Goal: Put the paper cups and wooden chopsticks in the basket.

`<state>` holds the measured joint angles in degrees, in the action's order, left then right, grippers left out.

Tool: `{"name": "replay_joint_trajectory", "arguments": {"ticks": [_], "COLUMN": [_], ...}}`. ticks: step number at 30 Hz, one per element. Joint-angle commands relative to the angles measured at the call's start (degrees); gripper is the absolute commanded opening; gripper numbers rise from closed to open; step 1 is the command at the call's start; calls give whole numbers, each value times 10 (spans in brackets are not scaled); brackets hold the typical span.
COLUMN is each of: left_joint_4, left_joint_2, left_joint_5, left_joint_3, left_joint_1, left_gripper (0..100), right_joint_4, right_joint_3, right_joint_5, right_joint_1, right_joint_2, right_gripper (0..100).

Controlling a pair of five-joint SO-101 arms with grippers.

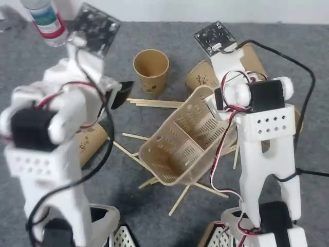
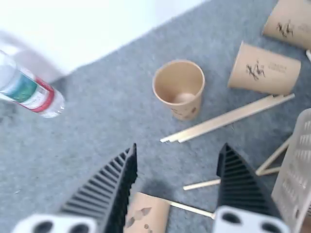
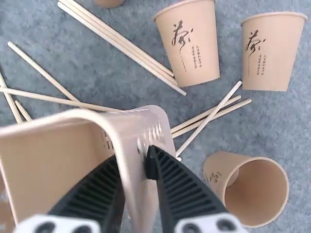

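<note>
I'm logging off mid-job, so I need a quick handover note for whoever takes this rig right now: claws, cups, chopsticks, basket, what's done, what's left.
Right claw: shut on a wall of the basket, which sits tilted and empty.
Left claw: open above the grey mat, with a cup on its side just below it.
Cups: one upright cup beyond the basket and another to the right of it; the other cups lie on their sides on the mat.
Chopsticks: scattered on the mat, some under the basket.
Done: nothing is in the basket yet.
Left: every cup and every chopstick.

Paper cups (image 3: 192, 43) tan, black calligraphy; basket (image 1: 177, 149) beige, slotted; chopsticks (image 2: 228, 119) pale wood; table (image 1: 149, 211) grey.
</note>
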<state>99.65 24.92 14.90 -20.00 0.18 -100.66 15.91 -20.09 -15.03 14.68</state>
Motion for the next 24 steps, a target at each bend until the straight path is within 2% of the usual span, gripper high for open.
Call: {"name": "replay_joint_trajectory", "arguments": {"ticks": [1,4,7,10,21,24], "left_joint_4": [9,6,-8,-33,-141,-151], "left_joint_2": [37,37,41,43,43,43], "left_joint_5": [-30,-66,-76,-76,-78,-79], "left_joint_3": [-17,2,84,177,379,402], "left_joint_1": [-30,-84,-113,-131,-171,-171], "left_gripper": [261,261,261,260,258,258], "right_joint_4": [-21,-22,-23,-22,-22,-23], "right_joint_3": [46,69,81,83,81,75], "right_joint_5": [0,-2,-2,-2,-4,-33], "right_joint_1": [15,19,26,65,349,409], "right_joint_2": [40,65,97,138,259,284], "right_gripper": [7,7,7,7,6,6]}}
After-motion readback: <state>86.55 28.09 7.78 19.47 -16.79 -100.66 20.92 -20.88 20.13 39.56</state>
